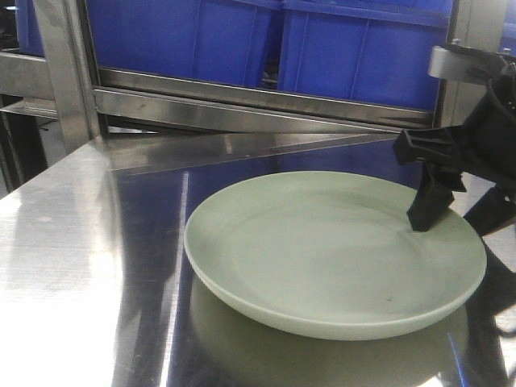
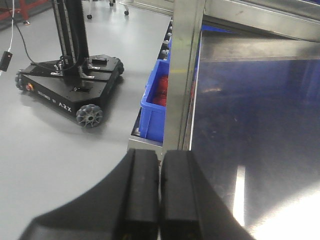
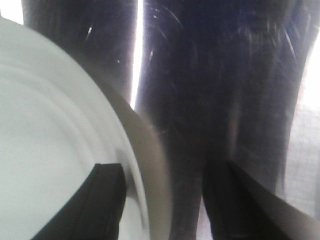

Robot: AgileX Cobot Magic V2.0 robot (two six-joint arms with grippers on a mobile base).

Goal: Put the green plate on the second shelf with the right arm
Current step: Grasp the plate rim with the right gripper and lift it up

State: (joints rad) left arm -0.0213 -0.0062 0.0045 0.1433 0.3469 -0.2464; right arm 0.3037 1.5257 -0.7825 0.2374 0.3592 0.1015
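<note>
Right gripper (image 1: pixel 455 219) is hanging spread, gripping nothing yet. We are finding the steel surface (image 1: pixel 72 242) carrying the green plate (image 1: pixel 322 258) flat, and the plate's right rim is passing between the two fingers (image 1: pixel 426 211), one inside, one outside. We are worrying that a shallow pinch on this smooth, sloping rim is risking the wide plate sagging, tilting or sliding out during lifting. Left gripper (image 2: pixel 160 195) is sitting pressed shut, empty

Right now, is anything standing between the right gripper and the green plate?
Nothing visible does. The right gripper is already at the green plate. Its open jaws straddle the plate's right rim, one inside the plate and one outside over the steel table. Nothing else lies on or beside the plate there.
</note>
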